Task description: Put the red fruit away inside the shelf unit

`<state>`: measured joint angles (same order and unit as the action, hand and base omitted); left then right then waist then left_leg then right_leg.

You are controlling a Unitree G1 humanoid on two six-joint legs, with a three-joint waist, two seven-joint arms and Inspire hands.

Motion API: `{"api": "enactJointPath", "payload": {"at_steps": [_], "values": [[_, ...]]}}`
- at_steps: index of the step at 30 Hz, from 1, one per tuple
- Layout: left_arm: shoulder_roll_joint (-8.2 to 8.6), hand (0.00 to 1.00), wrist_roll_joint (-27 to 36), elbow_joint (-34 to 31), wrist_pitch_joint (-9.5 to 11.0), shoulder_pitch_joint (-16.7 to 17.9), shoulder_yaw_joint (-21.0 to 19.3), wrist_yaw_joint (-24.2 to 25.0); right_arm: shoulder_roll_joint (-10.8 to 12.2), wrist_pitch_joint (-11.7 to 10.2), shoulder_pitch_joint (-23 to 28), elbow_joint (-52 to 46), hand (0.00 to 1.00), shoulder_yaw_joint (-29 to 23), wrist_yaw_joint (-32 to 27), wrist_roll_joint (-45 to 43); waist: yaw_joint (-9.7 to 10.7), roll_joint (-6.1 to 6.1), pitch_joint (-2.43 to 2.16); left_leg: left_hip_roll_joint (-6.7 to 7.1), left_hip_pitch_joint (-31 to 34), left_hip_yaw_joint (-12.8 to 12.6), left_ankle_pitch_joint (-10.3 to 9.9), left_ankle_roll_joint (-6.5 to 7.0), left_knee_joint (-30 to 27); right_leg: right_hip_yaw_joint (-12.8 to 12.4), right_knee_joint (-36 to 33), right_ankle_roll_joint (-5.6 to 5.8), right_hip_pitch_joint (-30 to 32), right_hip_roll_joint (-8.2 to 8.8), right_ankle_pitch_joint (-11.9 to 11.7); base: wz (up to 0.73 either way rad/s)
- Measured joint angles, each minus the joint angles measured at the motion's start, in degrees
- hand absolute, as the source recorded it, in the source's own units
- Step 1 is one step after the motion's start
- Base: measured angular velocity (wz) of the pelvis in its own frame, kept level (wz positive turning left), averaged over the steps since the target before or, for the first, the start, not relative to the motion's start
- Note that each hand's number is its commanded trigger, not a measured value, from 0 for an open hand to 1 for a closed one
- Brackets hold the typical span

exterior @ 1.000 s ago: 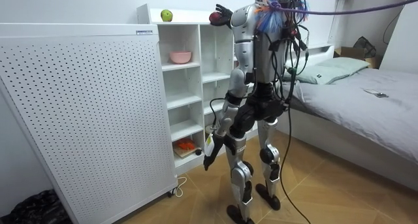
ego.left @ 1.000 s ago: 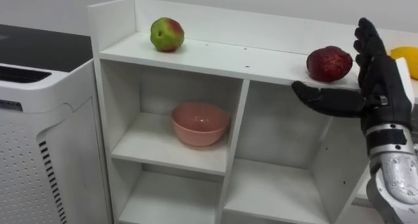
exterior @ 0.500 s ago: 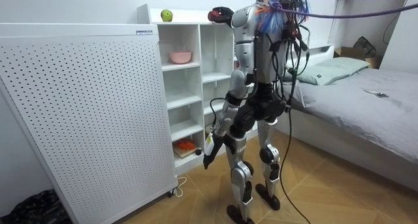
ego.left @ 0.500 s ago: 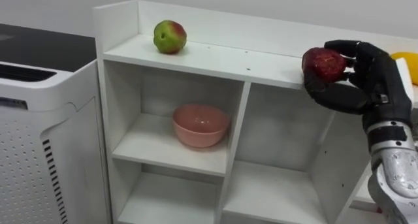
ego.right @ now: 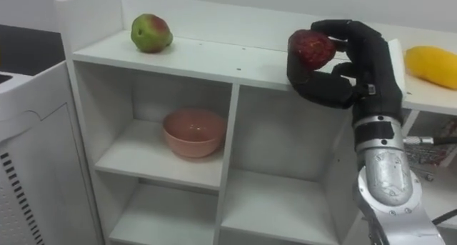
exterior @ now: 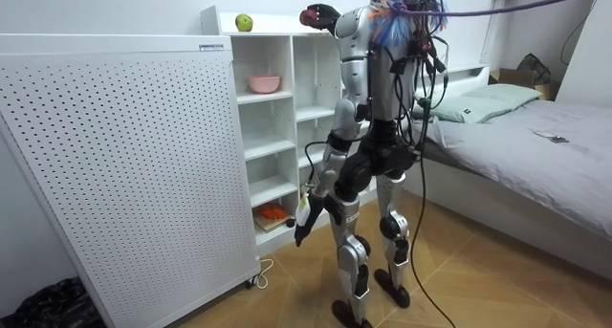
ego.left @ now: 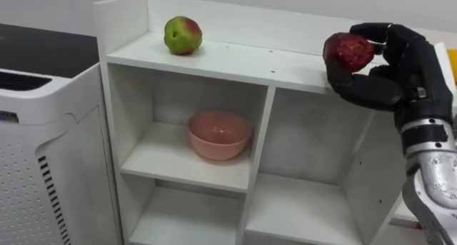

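A: Where is the fruit now?

B: The red fruit (ego.left: 348,50) sits in the right hand (ego.left: 414,66), fingers curled over its top and thumb under it. We see it over the front edge of the closet's (ego.left: 260,141) top board (ego.left: 250,63), towards the right end, seemingly off the surface. The left hand (exterior: 302,216) hangs by the thigh, open.

A: Main risk?

B: We judge the hold shallow: much of the fruit sticks out of the hand on its open side. It is round, so a quick swing or a loosening thumb could roll it out, past the front edge to the floor.

A: Others?

B: The yellow fruit (ego.right: 432,65) lies just beside the wrist at the right end, so a sideways sweep could knock it off. The green apple (ego.left: 183,35) at the left end is well apart. If the pink bowl (ego.left: 219,134) in the upper left compartment is the goal, the divider and shelf edge could clip the knuckles on entry.
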<state>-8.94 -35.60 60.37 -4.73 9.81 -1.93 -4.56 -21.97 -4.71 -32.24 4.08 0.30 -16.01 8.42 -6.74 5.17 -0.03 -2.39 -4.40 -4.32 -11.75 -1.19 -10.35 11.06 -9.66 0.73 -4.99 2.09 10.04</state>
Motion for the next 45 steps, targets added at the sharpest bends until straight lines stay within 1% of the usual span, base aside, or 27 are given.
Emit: {"api": "enactJointPath", "payload": {"at_steps": [2, 4, 8, 9, 11, 14, 16, 17, 18, 19, 21, 24, 25, 26, 27, 30, 31, 32, 33, 34, 36, 37, 39, 41, 43, 44, 45], "values": [[0.00, 0.00, 0.0, 0.0, 0.1, 0.4, 0.0, -0.3, 0.1, 0.0, 0.1, -4.5, 1.00, 0.9, 0.6, -0.7, 0.2, -0.65, -0.14, -0.03, -0.3, -0.3, 0.0, 0.00, 0.1, -0.1, 0.0, 0.00, 0.0, 0.00, 0.0, -0.10], [0.00, 0.00, 0.1, 0.1, 0.2, 0.4, 0.0, -0.4, 0.1, 0.0, 0.8, -8.2, 1.00, 0.9, 0.7, -2.2, 0.2, -0.86, -0.27, -0.03, -0.5, -0.3, 0.0, 0.00, 0.2, -0.1, 0.0, 0.00, -0.2, -0.01, 0.0, 0.00], [0.17, 0.00, 0.0, 1.8, 0.5, -0.2, 0.0, -1.5, 0.3, -0.1, 4.2, -17.2, 1.00, 1.9, 3.4, -2.3, 0.1, -0.86, -0.25, -0.05, -0.8, -0.4, 0.0, 0.00, 0.7, -0.3, 0.0, 0.00, -0.3, -0.06, 0.0, -0.01], [0.18, 0.00, 0.0, 1.9, 0.5, -0.2, 0.1, -1.5, 0.6, -0.1, 4.5, -18.0, 1.00, 2.3, 3.9, -2.5, 0.1, -0.84, -0.24, -0.05, -0.9, -0.4, 0.0, 0.00, 0.7, -0.4, 0.0, 0.00, -0.3, -0.07, 0.0, -0.07], [0.27, 0.00, 0.0, 2.5, 0.5, -0.2, 0.1, -1.5, 2.1, -0.1, 5.6, -19.8, 1.00, 3.6, 6.2, -3.6, 0.1, -0.76, -0.15, -0.05, -1.3, -0.7, 0.0, 0.01, 0.7, -0.9, -0.1, -0.01, -0.6, -0.08, 0.0, -0.06], [0.17, 0.00, 0.0, 2.9, 0.4, -0.2, 0.3, -1.5, 2.5, -0.1, 7.2, -20.7, 1.00, 4.8, 8.6, -4.4, 0.0, -0.66, 0.09, -0.05, -1.0, -0.7, 0.0, 0.01, 0.5, -0.9, -0.2, -0.14, -0.6, -0.09, -0.1, 0.00], [0.18, 0.00, 0.1, 3.8, 0.2, -0.4, 1.5, -1.6, 3.5, -0.1, 8.2, -20.7, 1.00, 5.5, 9.7, -4.7, 0.0, -0.63, 0.06, -0.07, -0.7, -0.6, 0.0, 0.02, 0.7, -0.9, -0.2, -0.18, -0.4, -0.09, -0.1, 0.00], [0.21, 0.00, 0.1, 3.9, 0.1, -0.5, 2.5, -1.6, 4.5, -0.1, 8.9, -20.6, 1.00, 5.8, 10.1, -4.5, 0.0, -0.70, 0.08, -0.11, 0.0, -0.6, 0.0, 0.01, 0.5, -0.9, -0.3, -0.28, 0.1, -0.10, -0.2, 0.00], [0.35, 0.00, 0.1, 3.9, 0.0, -0.5, 3.3, -1.5, 5.2, -0.1, 9.3, -20.1, 1.00, 6.2, 10.6, -4.4, -0.1, -0.91, 0.22, -0.18, 0.5, -0.7, 0.0, 0.02, 0.2, -0.9, -0.2, -0.33, 0.5, -0.15, -0.4, 0.00], [0.46, 0.00, 0.1, 3.9, 0.0, -0.4, 3.6, -1.5, 5.5, -0.1, 9.4, -19.7, 1.00, 6.4, 10.7, -4.3, -0.1, -1.03, 0.21, -0.19, 0.8, -0.7, 0.0, 0.02, 0.1, -0.9, -0.2, -0.35, 0.8, -0.15, -0.5, -0.04], [0.57, 0.00, 0.1, 3.8, -0.1, -0.3, 5.3, -1.5, 6.7, -0.1, 9.6, -16.9, 1.00, 7.7, 10.9, -4.2, -0.1, -1.60, 0.41, -0.22, 1.6, -0.8, 0.0, 0.03, -0.3, -0.9, -0.3, -0.41, 1.6, -0.18, -0.6, -0.02], [0.50, 0.00, 0.1, 3.8, -0.1, -1.1, 6.1, -1.6, 7.9, -0.1, 11.4, -12.9, 1.00, 9.0, 10.8, -4.4, 0.0, -1.69, 0.27, -0.22, 3.0, -0.5, 0.0, 0.04, -1.0, -0.7, -0.3, -0.42, 2.6, -0.16, -0.7, 0.05], [0.46, 0.00, 0.1, 3.8, -0.1, -2.1, 7.1, -1.6, 8.7, 0.0, 12.0, -10.5, 1.00, 10.0, 10.9, -4.5, -0.1, -1.68, 0.20, -0.23, 4.2, -0.5, 0.0, 0.04, -1.3, -0.7, -0.9, -0.42, 4.0, -0.13, -0.7, 0.00], [0.58, 0.00, 0.3, 4.4, 0.0, -3.4, 7.9, -1.6, 9.1, 0.1, 12.0, -8.2, 1.00, 10.7, 11.1, -3.8, -0.5, -1.80, 0.27, -0.21, 5.3, -0.5, 0.1, 0.13, -1.7, -0.8, -1.4, -0.45, 5.4, -0.04, -0.7, 0.00], [0.61, 0.00, 1.6, 6.2, 0.1, -4.7, 9.0, -2.0, 9.5, 0.0, 12.0, -5.6, 1.00, 11.2, 11.2, -3.6, -0.7, -1.93, 0.36, -0.19, 6.2, -0.5, 0.1, 0.16, -2.2, -0.8, -1.6, -0.50, 6.2, 0.05, -0.7, 0.00], [0.62, 0.00, 6.5, 8.0, 0.0, -6.6, 9.7, -3.4, 10.6, -0.2, 12.0, 0.0, 1.00, 11.7, 11.2, -3.4, -0.6, -1.97, 0.37, -0.21, 7.7, -0.3, 0.1, 0.17, -2.9, -0.7, -2.2, -0.50, 7.6, 0.14, -0.7, 0.00], [0.67, 0.00, 8.9, 8.6, 0.1, -7.0, 10.1, -4.0, 11.0, -0.6, 12.0, 1.0, 1.00, 12.1, 11.1, -3.1, -0.5, -2.10, 0.46, -0.15, 8.5, -0.3, 0.1, 0.18, -3.4, -0.5, -2.3, -0.54, 8.1, 0.28, -0.7, 0.04], [0.65, 0.00, 10.8, 9.0, 0.1, -7.3, 10.1, -4.4, 11.0, -1.1, 12.0, 3.2, 1.00, 12.2, 11.0, -2.5, -0.5, -2.44, 0.69, -0.13, 9.0, -0.2, 0.1, 0.19, -3.6, 0.1, -2.3, -0.58, 8.4, 0.42, -0.8, 0.04], [0.65, 0.00, 11.5, 9.4, 0.2, -7.4, 10.1, -5.0, 11.3, -1.8, 12.0, 5.9, 1.00, 12.3, 11.0, -2.3, -0.7, -2.56, 0.78, -0.14, 9.6, -0.2, 0.2, 0.26, -4.0, 0.2, -3.3, -0.57, 9.3, 0.53, -0.8, 0.05], [0.65, 0.00, 11.4, 9.5, 0.3, -7.4, 10.1, -5.2, 11.5, -1.9, 12.0, 7.1, 1.00, 12.3, 10.8, -2.3, -0.7, -2.76, 0.92, -0.15, 10.2, -0.2, 0.2, 0.29, -4.5, 0.3, -3.8, -0.57, 10.0, 0.65, -0.8, 0.06], [0.73, 0.00, 11.4, 9.6, 0.3, -7.6, 10.7, -5.3, 12.3, -1.8, 12.0, 11.1, 1.00, 12.1, 10.4, -1.8, -0.5, -2.85, 1.07, -0.05, 12.4, -0.2, 0.4, 0.57, -5.4, 0.6, -5.2, -0.57, 12.2, 1.02, -0.8, 0.07], [0.88, 0.00, 11.5, 10.1, 0.4, -7.6, 11.2, -5.4, 13.1, -1.7, 12.0, 14.9, 1.00, 12.0, 9.6, -1.0, -0.6, -3.17, 1.31, 0.09, 13.8, -0.2, 0.5, 0.75, -6.2, 0.5, -5.8, -0.58, 13.5, 1.23, -0.8, 0.00], [1.39, 0.00, 12.9, 10.6, 0.4, -7.6, 11.7, -6.3, 13.7, -0.3, 12.5, 20.1, 1.00, 12.0, 9.0, 1.6, -0.8, -4.05, 1.82, 0.18, 17.9, -0.2, 0.4, 1.02, -8.3, 0.1, -9.1, -0.60, 17.9, 1.68, -0.7, -0.02], [1.32, 0.00, 14.8, 10.8, 0.5, -7.6, 12.0, -6.8, 13.8, 0.5, 12.8, 20.4, 1.00, 12.0, 8.6, 3.9, -0.9, -4.21, 1.94, 0.16, 22.1, -0.4, 0.3, 1.13, -10.5, -0.1, -11.4, -0.81, 22.4, 1.95, -0.5, -0.07], [1.32, 0.00, 17.7, 11.2, 0.5, -7.5, 12.2, -7.4, 14.0, 0.3, 13.2, 21.2, 1.00, 11.9, 7.9, 8.4, -1.1, -4.31, 2.00, 0.05, 24.9, -0.3, 0.3, 1.15, -12.2, -0.2, -13.0, -1.07, 25.1, 2.05, -0.5, -0.02], [1.45, 0.00, 18.6, 11.6, 0.6, -7.4, 12.3, -7.5, 14.4, -0.3, 12.8, 23.9, 1.00, 11.7, 7.8, 11.5, -1.3, -4.43, 2.06, 0.04, 25.7, -0.3, 0.3, 1.17, -12.9, -0.2, -13.6, -1.29, 25.9, 2.16, -0.3, 0.00], [1.48, 0.00, 19.3, 11.6, 0.6, -7.3, 12.4, -7.5, 14.6, -0.3, 12.8, 25.2, 1.00, 11.5, 7.5, 12.9, -1.4, -4.49, 2.12, 0.06, 26.0, -0.3, 0.3, 1.17, -13.3, -0.2, -14.2, -1.39, 26.3, 2.26, -0.2, 0.04]]}}
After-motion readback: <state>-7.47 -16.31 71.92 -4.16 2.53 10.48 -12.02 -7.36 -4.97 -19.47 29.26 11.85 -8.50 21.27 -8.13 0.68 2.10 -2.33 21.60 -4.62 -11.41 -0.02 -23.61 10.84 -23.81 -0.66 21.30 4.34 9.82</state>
